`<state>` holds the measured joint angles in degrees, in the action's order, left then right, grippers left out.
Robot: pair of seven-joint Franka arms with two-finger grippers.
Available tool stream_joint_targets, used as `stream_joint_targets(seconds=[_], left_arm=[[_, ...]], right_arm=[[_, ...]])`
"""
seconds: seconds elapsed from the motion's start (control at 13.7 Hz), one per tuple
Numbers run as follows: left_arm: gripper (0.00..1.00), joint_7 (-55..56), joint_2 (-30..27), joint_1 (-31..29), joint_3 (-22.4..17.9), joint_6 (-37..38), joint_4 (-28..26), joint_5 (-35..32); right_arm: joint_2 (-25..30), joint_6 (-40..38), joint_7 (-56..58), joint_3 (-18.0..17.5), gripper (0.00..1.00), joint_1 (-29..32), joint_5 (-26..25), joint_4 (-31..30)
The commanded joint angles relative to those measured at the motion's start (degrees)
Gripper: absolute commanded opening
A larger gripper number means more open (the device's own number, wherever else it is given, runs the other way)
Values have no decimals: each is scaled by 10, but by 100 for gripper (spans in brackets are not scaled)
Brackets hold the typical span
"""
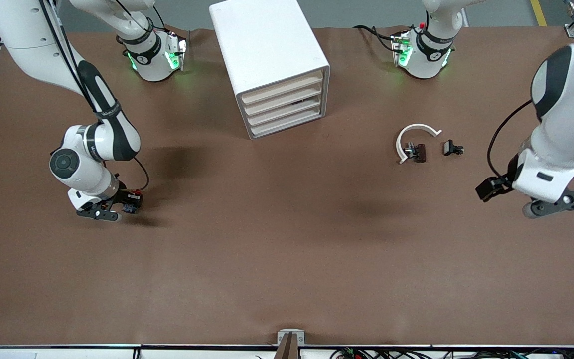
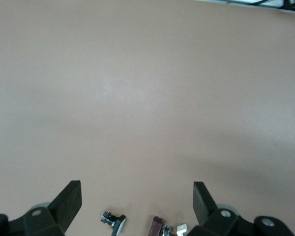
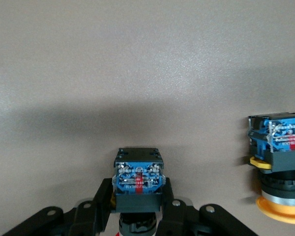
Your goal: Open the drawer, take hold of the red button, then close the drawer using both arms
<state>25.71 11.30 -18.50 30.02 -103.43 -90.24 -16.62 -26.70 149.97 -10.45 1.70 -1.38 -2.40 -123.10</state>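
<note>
We see the right pincer (image 3: pixel 137 216) low at the right arm's end of the worktop (image 1: pixel 287 249), clamped on the button (image 3: pixel 137 179). The left pincer (image 2: pixel 137 204) hangs spread apart over the left arm's end, on the move.

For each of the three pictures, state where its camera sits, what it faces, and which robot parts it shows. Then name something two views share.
Front view: high across the table, facing both white arms, the white drawer cabinet and the brown table.
Left wrist view: on the left arm, facing bare table between the open left gripper.
Right wrist view: on the right arm; the right gripper holds the blue-and-black button.
Shared: front and right wrist views both show that button.
</note>
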Motion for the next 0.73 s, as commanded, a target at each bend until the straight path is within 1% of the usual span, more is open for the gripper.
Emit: stream_joint_targets(seconds=[0.0,0.22,0.29,0.37,0.44,0.58,0.66], left_arm=[[100,-34,-36,-8,7,44,13,27],[100,-39,-36,-7,8,117,70,51],[100,-45,-37,-7,8,138,81,60],[100,-58,-40,-7,7,146,82,66],[100,-78,-61,-3,1,147,80,77],[100,-86,-77,19,-32,163,74,105],[100,-90,-86,44,-67,181,74,131]], right_arm=[[-13,-6,-6,-5,0,3,-5,17],[-17,-8,-4,-4,0,4,-5,26],[-18,-7,-6,-5,0,5,-5,26],[-18,-8,-9,-5,0,3,-5,26],[-19,-8,-8,-5,0,2,-6,26],[-20,-9,4,-4,0,2,-8,34],[-20,-11,8,-4,26,2,-9,35]])
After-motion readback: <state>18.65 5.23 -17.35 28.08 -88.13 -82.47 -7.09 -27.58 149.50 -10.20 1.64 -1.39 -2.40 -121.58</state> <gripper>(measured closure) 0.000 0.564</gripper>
